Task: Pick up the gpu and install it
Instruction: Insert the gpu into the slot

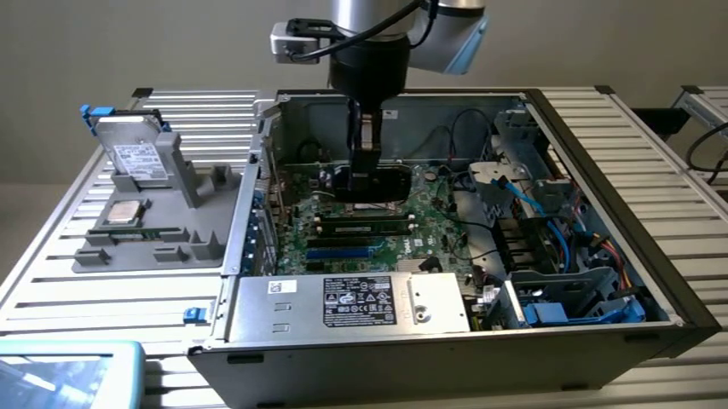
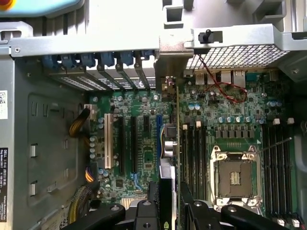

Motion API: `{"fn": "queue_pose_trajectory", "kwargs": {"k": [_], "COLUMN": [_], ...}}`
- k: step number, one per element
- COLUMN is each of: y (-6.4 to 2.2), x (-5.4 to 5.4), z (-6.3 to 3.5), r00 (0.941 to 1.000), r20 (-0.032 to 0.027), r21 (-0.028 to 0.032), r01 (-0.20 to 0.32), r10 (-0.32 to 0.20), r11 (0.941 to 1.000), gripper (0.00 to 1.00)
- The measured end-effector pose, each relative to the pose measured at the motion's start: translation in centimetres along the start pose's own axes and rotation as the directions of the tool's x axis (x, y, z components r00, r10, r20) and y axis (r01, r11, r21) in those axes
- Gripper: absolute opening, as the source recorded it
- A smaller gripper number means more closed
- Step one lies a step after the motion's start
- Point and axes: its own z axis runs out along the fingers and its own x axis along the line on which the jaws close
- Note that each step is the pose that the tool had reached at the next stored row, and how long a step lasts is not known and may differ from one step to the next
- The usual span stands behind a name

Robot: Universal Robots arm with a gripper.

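Exterior view: gripper (image 1: 366,175) hangs down inside the open pc case (image 1: 592,145), upper middle of frame, fingers clamped on the gpu (image 1: 383,182), which is carried on edge over the motherboard (image 1: 427,217). Wrist view: the gpu (image 2: 177,124) shows edge-on between the two fingers (image 2: 144,213), with its silvery bracket (image 2: 171,62) up against the rear slot openings and the card line just beside the blue slot (image 2: 159,139).

Step in hand, as I judge it: install, with pickup done and the card over the slot area but not seen seated. Seating calls for the card edge square over the slot, the bracket in its rear gap, and a straight press.

Hard to tell:
- the connector edge is hidden under the card
- card-to-slot contact is unclear
- exactly which slot it lines up with is unclear
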Motion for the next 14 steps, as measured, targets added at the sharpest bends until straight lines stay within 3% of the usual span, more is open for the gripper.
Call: {"fn": "queue_pose_trajectory", "kwargs": {"k": [6,14], "y": [-0.01,-0.03], "x": [0.8,1.4], "z": [1.11,2.30], "r00": [1.0000,0.9996], "r20": [0.0088,0.0270], "r21": [-0.0002,-0.0013], "r01": [0.000,-0.004], "r10": [0.000,0.004], "r11": [1.0000,1.0000], "gripper": [0.28,0.28]}}
